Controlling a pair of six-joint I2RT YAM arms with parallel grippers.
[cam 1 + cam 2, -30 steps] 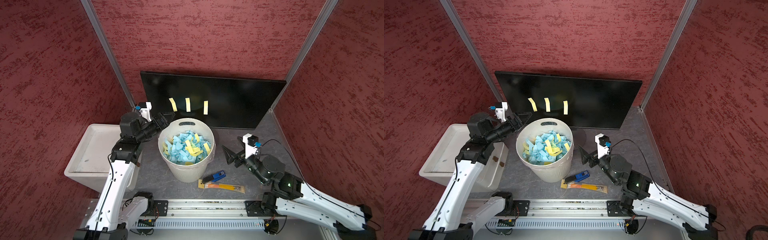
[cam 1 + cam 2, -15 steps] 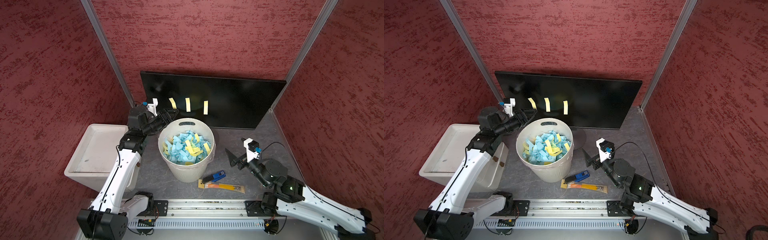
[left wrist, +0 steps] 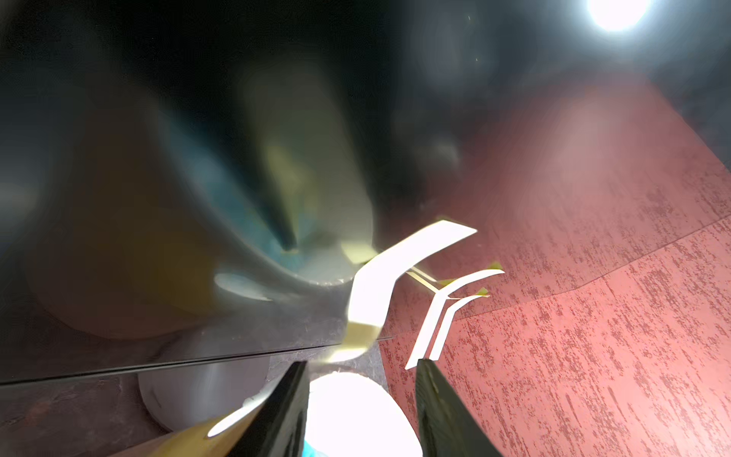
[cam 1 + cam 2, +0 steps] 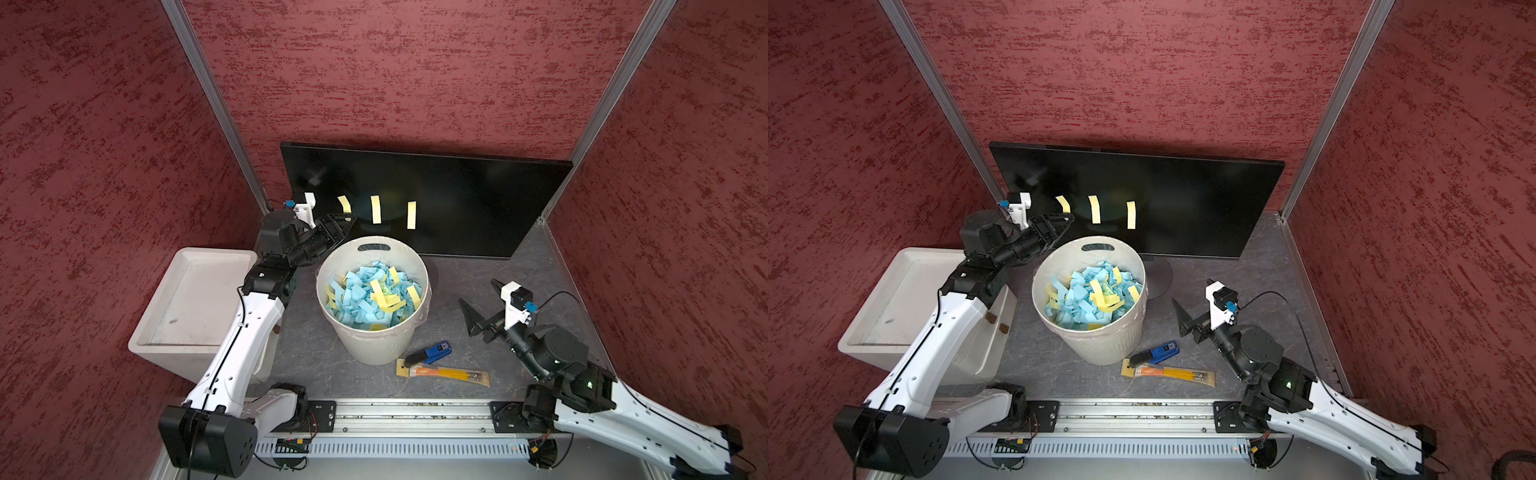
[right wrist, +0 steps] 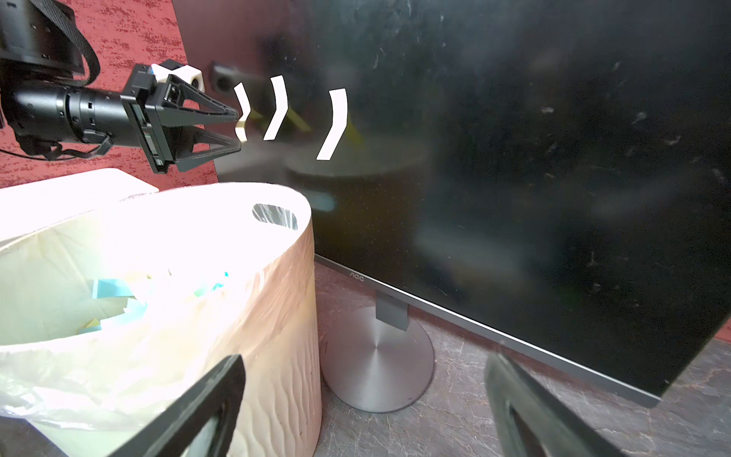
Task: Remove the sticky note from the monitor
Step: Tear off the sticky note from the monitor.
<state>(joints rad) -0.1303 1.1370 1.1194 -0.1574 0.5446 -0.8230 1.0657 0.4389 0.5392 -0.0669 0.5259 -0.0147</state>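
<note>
Although three narrow yellow paper strips cling to the lower left of the screen, only the leftmost sticky note [image 4: 344,205] has the left claw [image 5: 238,130] at it. The black, triangular fingers are parted, one above and one below the note's loose lower end. Whether they touch the paper I cannot tell. That note curls away from the glass in a bent arc, while the middle note [image 4: 375,209] and the third note [image 4: 411,215] hang straighter.

The monitor [image 4: 478,208] is a wide, thin-framed slab, glossy and smudged, standing on a round brushed-metal base [image 5: 375,356] at the back of the dark, marbled counter [image 4: 457,274]. Before it sits a round, ribbed white bin [image 4: 374,345] with a clear liner, heaped with blue and yellow paper scraps [image 4: 365,295]. A smooth white rectangular tub [image 4: 199,291] stands beside the bin.

The right claw [image 4: 478,292] hangs spread wide above the counter, holding nothing.

Both wrist views bleach the notes to white. The left wrist view shows the screen only as blur and reflections. In both top views the left claw covers the note's lower tip.
</note>
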